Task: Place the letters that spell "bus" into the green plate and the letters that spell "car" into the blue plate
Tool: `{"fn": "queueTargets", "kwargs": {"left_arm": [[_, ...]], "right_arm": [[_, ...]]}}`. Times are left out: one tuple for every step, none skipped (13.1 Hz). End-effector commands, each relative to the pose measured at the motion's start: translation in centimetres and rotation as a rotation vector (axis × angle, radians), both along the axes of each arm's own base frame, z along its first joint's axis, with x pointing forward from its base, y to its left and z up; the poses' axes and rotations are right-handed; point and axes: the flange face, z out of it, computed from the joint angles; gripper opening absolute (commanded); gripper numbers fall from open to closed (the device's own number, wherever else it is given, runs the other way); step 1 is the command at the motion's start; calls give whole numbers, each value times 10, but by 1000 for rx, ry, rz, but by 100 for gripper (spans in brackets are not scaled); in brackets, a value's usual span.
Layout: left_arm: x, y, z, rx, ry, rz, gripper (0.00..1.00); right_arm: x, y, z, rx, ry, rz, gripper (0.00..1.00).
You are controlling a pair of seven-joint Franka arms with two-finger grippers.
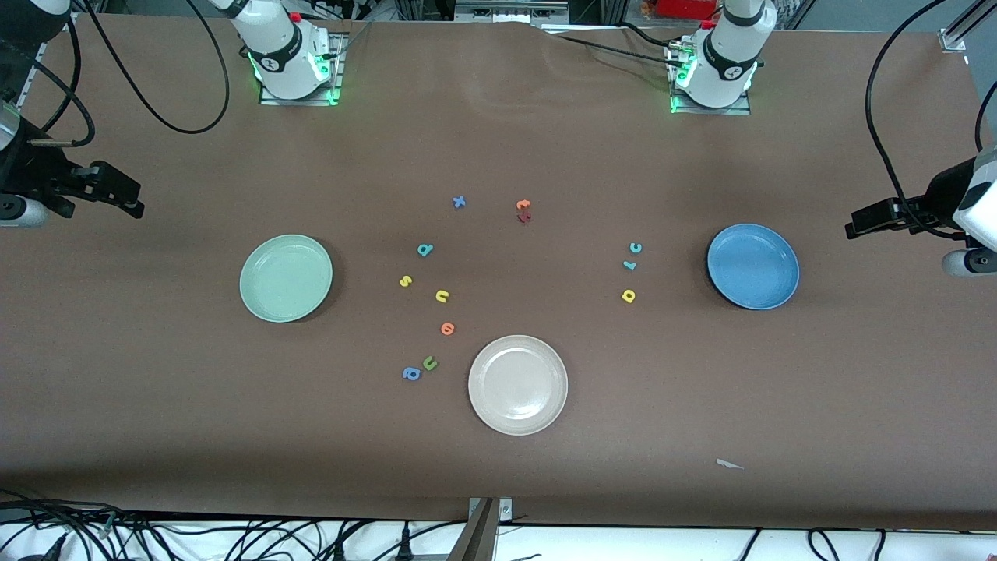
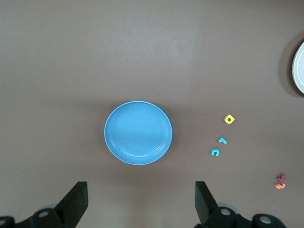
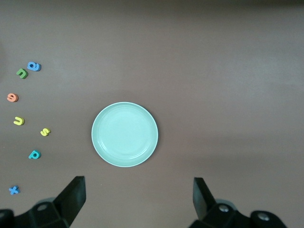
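Cream plate [image 1: 518, 384] and stray letters mid-table — left gripper [image 2: 140, 202] and right gripper [image 3: 137, 199] both spread, empty.

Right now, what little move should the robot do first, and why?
Probably lower the right gripper, jaws open, toward the teal "b". All the "bus" letters, with the yellow "s" and yellow "u", lie on the table beside the green plate, which holds nothing. The left gripper, also open, waits over the blue plate's end.

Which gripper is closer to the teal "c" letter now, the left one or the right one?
Left. The left gripper hangs open past the blue plate, which lies beside the teal "c". The right gripper hangs open past the green plate, much farther away.
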Motion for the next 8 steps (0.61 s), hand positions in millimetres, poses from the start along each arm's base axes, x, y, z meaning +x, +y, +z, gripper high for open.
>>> {"fn": "queueTargets", "kwargs": {"left_arm": [[-5,-3,2,-21,-11,-6,99],[-5,-7,1,-20,-9,-6,99],[-4,-8,1,-20,-10,-6,99],[-5,-8,0,-21,-7,-7,99],[-4,-9,2,-20,-10,-9,99],[-4,-10,2,-22,-12,-10,99],[-4,-10,3,-22,-12,-11,99],[-4,-10,1,-22,-9,-10,99]], "right_arm": [[0,-2,4,4,-3,-12,100],[0,-2,4,4,-3,-12,100],[0,-2,4,4,0,-10,100],[0,-2,4,4,2,-12,100],[0,-2,4,5,2,-12,100],[0,-2,3,4,5,-11,100],[-1,-2,3,4,5,-12,100],[-1,-2,3,5,5,-12,100]]}}
